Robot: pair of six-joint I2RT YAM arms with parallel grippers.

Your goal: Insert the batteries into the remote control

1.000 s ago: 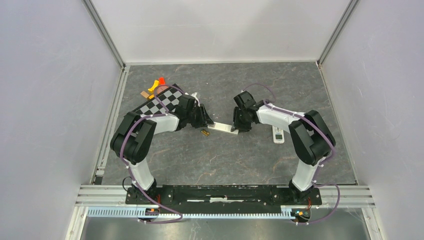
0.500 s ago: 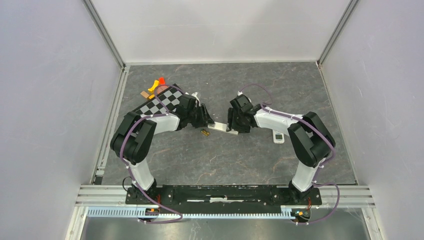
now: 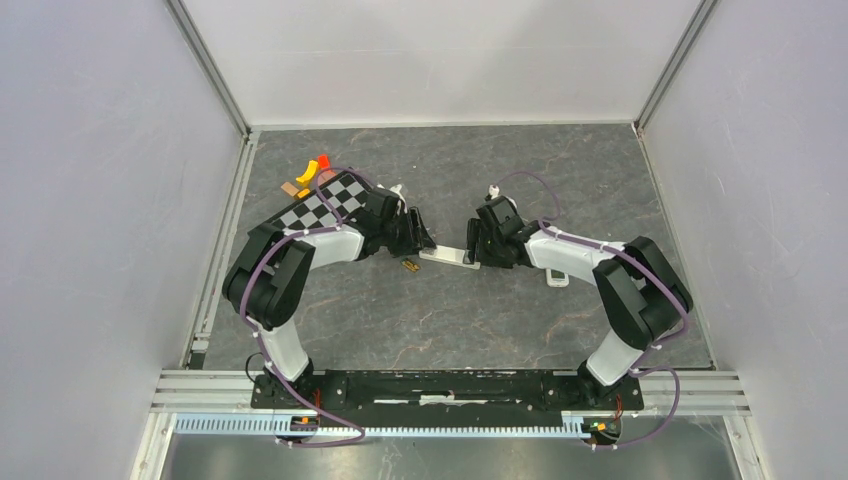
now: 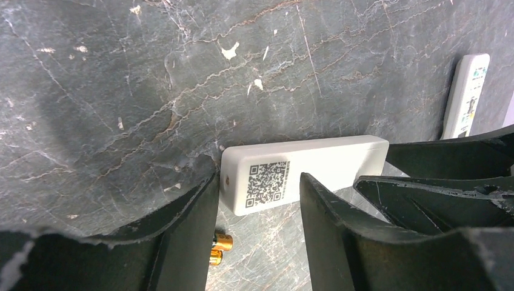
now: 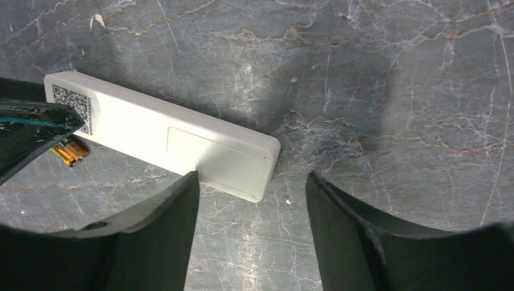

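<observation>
We see a dark, veined stone table (image 3: 440,320) boxed in by pale walls (image 3: 440,50), with a metal rail (image 3: 450,385) along its near edge. Two batteries (image 4: 219,248) lie side by side, just on the near side of the left gripper (image 4: 257,185). It and the right gripper (image 5: 251,182) both stand spread, gripping nothing, one over each end of one white QR-labelled bar (image 5: 182,145). One remote control (image 4: 467,97) lies past the right gripper, by its forearm.
</observation>
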